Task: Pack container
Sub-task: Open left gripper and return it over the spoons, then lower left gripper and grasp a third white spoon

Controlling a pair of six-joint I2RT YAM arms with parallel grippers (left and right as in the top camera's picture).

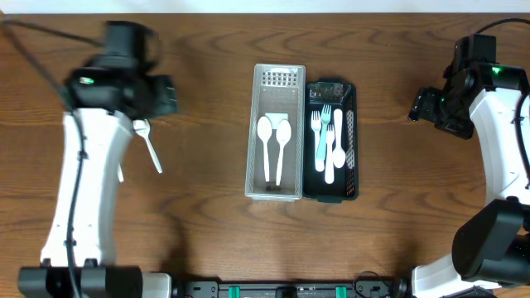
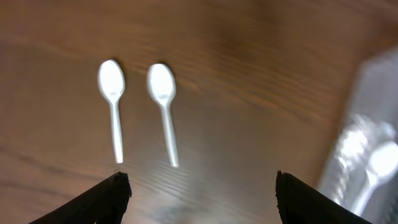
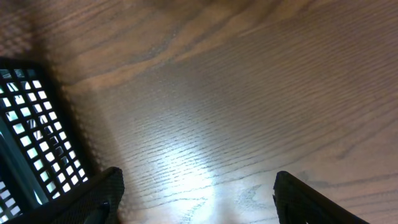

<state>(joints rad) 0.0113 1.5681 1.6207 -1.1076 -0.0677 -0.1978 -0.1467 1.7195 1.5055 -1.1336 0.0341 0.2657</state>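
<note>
Two white plastic spoons (image 2: pixel 112 102) (image 2: pixel 163 99) lie side by side on the wooden table, bowls away from me. From overhead, one spoon (image 1: pixel 150 144) shows beside the left arm. My left gripper (image 2: pixel 200 188) (image 1: pixel 164 95) hovers open above the table near them, holding nothing. A clear container (image 1: pixel 277 132) holds two white spoons (image 1: pixel 274 141); its blurred edge (image 2: pixel 367 143) is at the right of the left wrist view. Beside it, a black basket (image 1: pixel 351 141) (image 3: pixel 28 134) holds white forks and a teal fork (image 1: pixel 321 141). My right gripper (image 3: pixel 198 186) (image 1: pixel 421 106) is open and empty over bare wood.
The two containers stand touching, side by side, at the table's middle. Both arms' white links run down the left and right sides of the overhead view. Bare wood lies between each arm and the containers.
</note>
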